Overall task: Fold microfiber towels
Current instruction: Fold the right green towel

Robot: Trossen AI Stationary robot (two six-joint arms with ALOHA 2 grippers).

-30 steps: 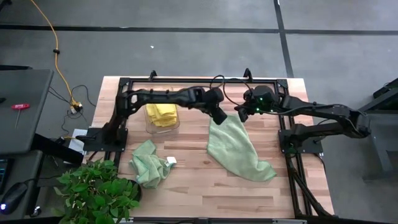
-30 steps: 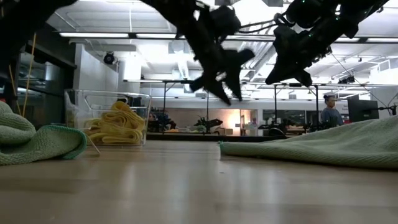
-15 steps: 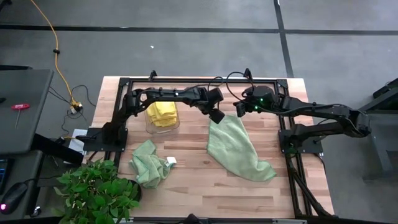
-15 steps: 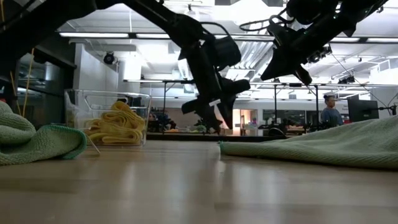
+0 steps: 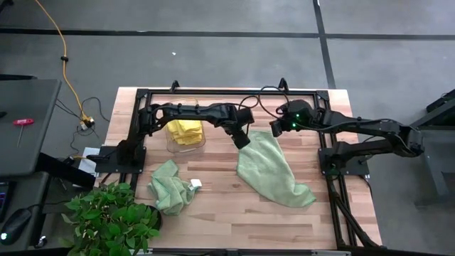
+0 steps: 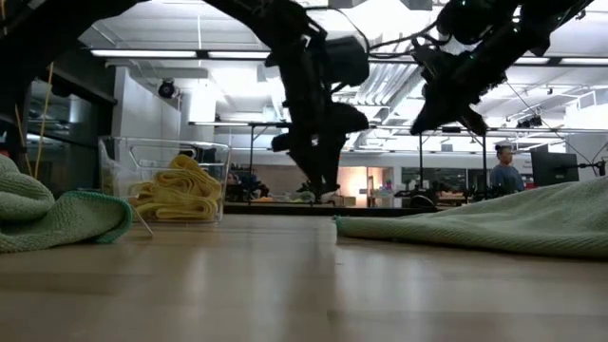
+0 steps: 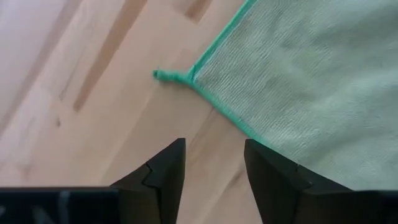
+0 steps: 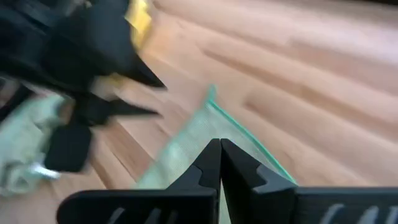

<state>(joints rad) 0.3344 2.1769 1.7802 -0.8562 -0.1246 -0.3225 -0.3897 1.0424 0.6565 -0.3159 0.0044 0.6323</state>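
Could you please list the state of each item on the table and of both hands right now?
Spread green towel: lying open and flat, unfolded.
Crumpled green towel: bunched up, unfolded.
Yellow towels: piled inside the clear container.
Left hand: open, above the spread towel's corner, holding nothing.
Right hand: shut, empty, above the same towel's far edge.
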